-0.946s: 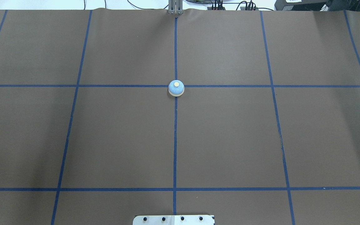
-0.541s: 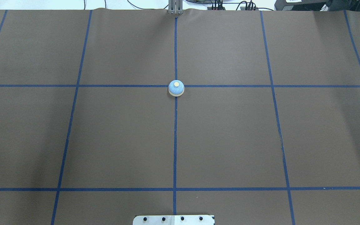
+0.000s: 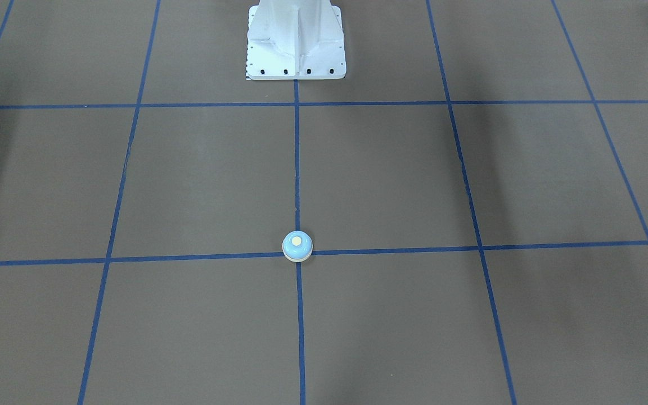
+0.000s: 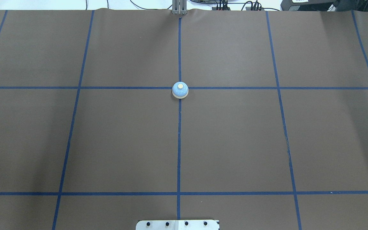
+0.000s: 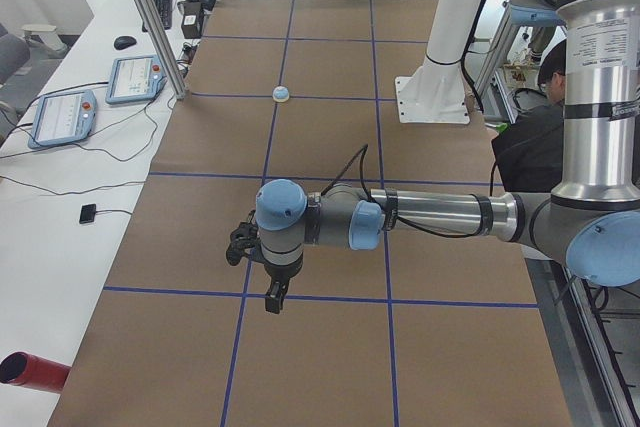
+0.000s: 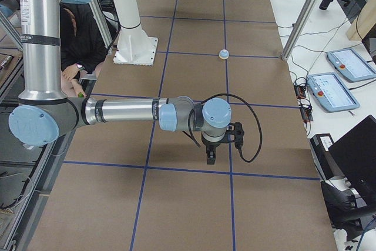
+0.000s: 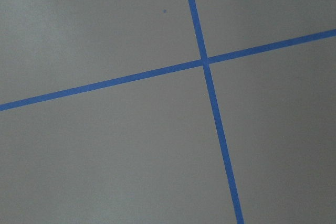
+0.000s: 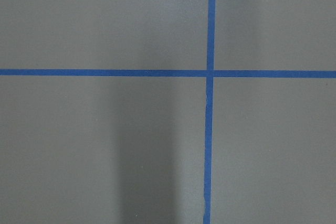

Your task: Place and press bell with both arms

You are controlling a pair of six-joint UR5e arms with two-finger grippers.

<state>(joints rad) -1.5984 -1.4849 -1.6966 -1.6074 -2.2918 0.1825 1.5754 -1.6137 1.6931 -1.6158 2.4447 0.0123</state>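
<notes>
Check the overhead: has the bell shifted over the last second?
No. The bell sits at the same tape crossing as in both earlier overhead pictures, centred on the lengthwise blue tape line and overlapping the crosswise blue tape line.

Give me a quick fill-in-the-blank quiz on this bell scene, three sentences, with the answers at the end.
1. The bell stands where two ____ tape lines cross.
2. Its round top button is coloured ____.
3. The left gripper and the right gripper, both away from the bell, point straight ____.
Answers: blue; cream; down.
</notes>
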